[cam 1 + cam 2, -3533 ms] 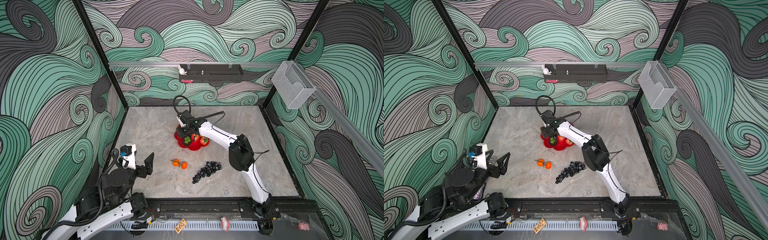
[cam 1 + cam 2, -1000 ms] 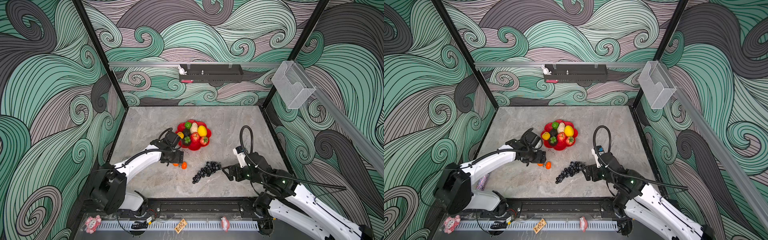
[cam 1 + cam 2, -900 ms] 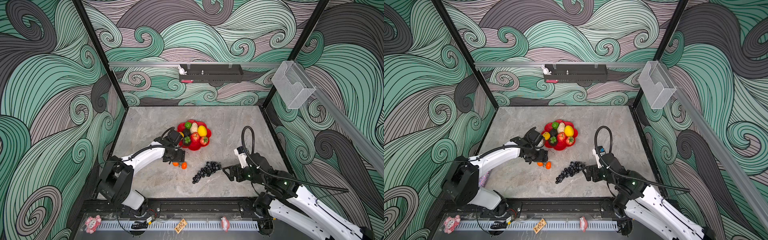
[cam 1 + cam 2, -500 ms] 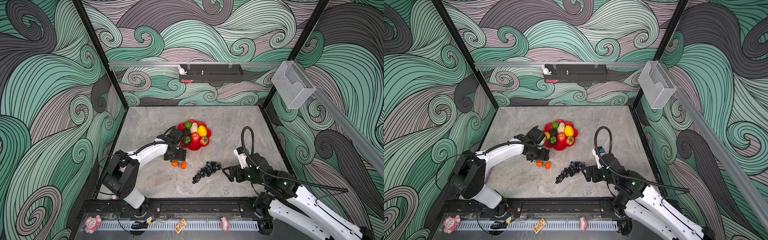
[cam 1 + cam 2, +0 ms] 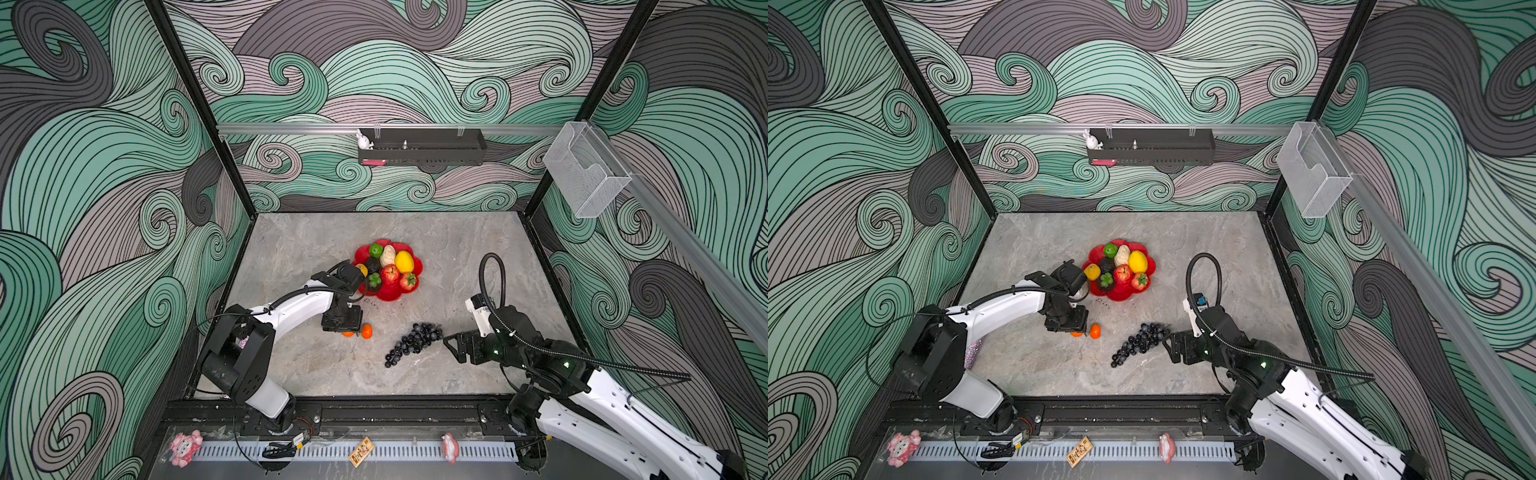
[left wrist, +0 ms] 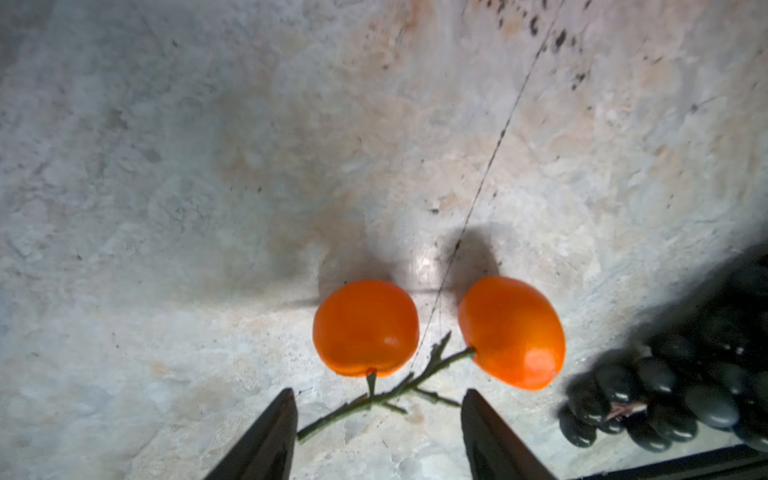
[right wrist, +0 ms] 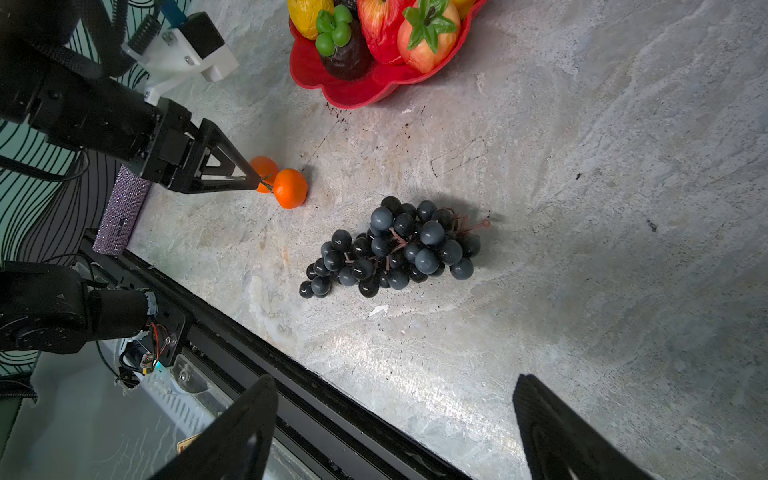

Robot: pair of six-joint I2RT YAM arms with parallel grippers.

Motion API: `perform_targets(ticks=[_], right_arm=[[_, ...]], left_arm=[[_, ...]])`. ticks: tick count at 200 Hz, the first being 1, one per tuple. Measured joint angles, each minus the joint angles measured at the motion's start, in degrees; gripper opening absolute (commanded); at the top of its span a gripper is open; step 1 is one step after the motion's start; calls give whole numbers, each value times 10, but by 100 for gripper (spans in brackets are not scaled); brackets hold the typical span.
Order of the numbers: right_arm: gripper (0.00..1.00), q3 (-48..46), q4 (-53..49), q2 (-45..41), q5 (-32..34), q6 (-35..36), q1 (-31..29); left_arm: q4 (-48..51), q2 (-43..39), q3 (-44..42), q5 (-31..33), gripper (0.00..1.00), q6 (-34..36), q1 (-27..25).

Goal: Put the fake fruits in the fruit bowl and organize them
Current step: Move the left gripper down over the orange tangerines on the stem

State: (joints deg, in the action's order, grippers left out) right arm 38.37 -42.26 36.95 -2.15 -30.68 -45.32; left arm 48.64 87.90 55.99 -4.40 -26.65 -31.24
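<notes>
Two glossy oranges, beaded grape bunch

The left gripper pointed straight down just on the near side of the fruit bowl, jaws apart. The right gripper hung low, farther from that bowl, jaws spread wide.

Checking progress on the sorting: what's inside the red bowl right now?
Inside the fruit bowl: lime, pear, large lemon, small lemon, avocado, apple, mangosteen and a red-orange fruit with a green cap. Anything beneath them is covered.
</notes>
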Motion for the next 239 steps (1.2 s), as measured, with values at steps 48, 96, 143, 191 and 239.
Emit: perform_targets(ticks=[48,96,143,191,239], right_arm=[[90,-4,3,1,-6,-4,0],[89,-9,9,0,-10,-13,0],[89,-9,9,-8,-12,-13,0],[89,-9,9,-13,-12,-14,0],[90,-9,9,-23,-12,-15,0]], left_arm=[[15,-9,-2,-10,62,2,0],[28,-11,5,29,60,10,-10],[67,8,32,78,55,31,-15],[93,44,50,80,54,56,-16],[97,97,100,80,54,75,-17]])
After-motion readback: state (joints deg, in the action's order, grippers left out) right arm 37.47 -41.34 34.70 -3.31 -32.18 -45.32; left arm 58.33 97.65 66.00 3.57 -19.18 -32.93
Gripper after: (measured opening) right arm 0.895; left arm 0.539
